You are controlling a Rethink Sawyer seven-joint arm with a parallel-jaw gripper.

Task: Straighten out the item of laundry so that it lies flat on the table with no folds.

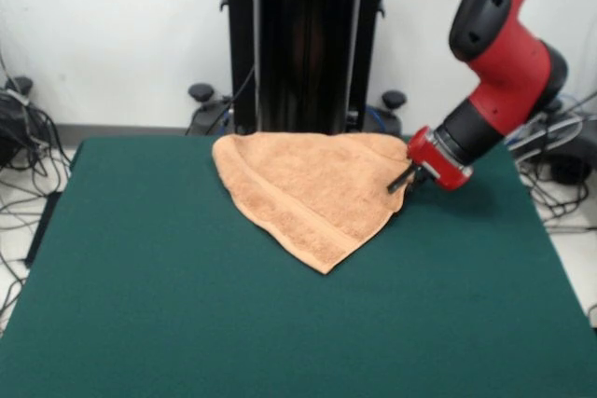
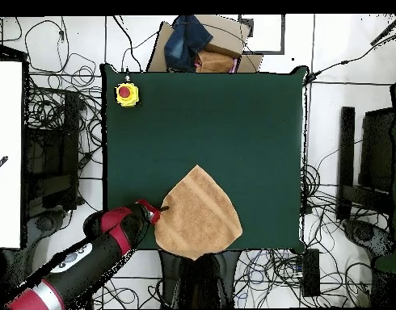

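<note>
The orange-tan towel point(image 1: 312, 188) lies folded over itself in a rounded wedge at the far middle of the green table point(image 1: 187, 305), its point toward the near side. A woven band runs along its lower left edge. The red arm comes down from the upper right, and my gripper point(image 1: 397, 184) rests at the towel's right edge, low at the table surface. From above, the towel point(image 2: 199, 214) sits by the bottom edge of the table point(image 2: 217, 121), with the gripper point(image 2: 162, 210) against its left edge. Whether it grips the cloth is hidden.
A yellow box with a red button point(image 2: 127, 94) stands on the table's top left corner in the overhead view. Cardboard boxes and a blue cloth point(image 2: 197, 44) lie beyond the top edge. The black pedestal point(image 1: 303, 44) rises just behind the towel. Cables cover the floor around.
</note>
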